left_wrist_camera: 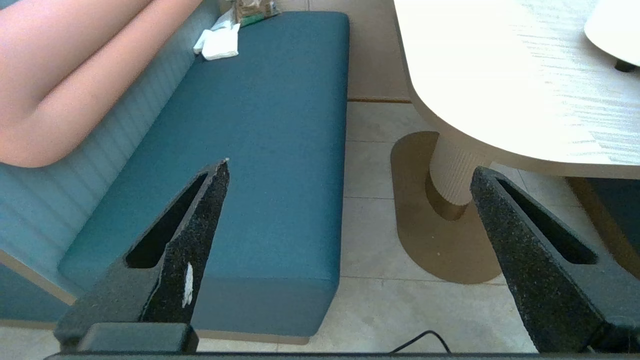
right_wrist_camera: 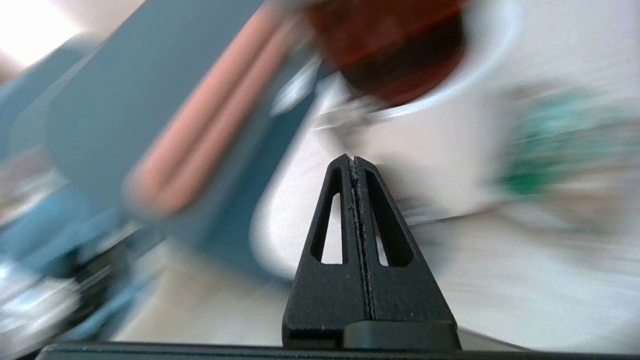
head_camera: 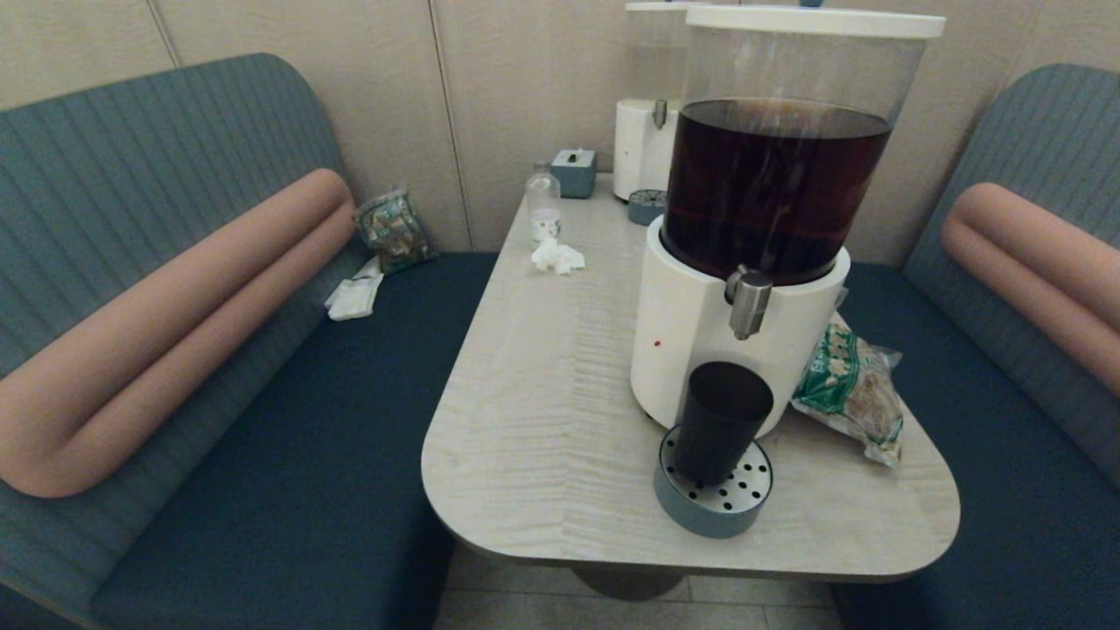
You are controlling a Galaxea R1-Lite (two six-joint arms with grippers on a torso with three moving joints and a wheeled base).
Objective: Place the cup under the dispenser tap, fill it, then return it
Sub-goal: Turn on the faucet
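Observation:
The dark smoky cup (head_camera: 720, 421) stands upright on the round perforated drip tray (head_camera: 713, 490), directly below the brushed-steel tap (head_camera: 749, 302) of the big dispenser (head_camera: 761, 219) with white base and dark brown drink. Neither arm shows in the head view. My left gripper (left_wrist_camera: 350, 167) hangs open low beside the table, above the floor and the bench, holding nothing. My right gripper (right_wrist_camera: 353, 160) is shut with its fingers pressed together and nothing between them, off the table's edge, pointing toward the dispenser (right_wrist_camera: 400, 55).
A green snack bag (head_camera: 850, 389) lies right of the dispenser. Further back on the table (head_camera: 542, 394) are a crumpled tissue (head_camera: 556, 256), a small clear bottle (head_camera: 543, 203), a tissue box (head_camera: 574, 171) and a second dispenser (head_camera: 647, 131) with colourless liquid. Blue benches flank both sides.

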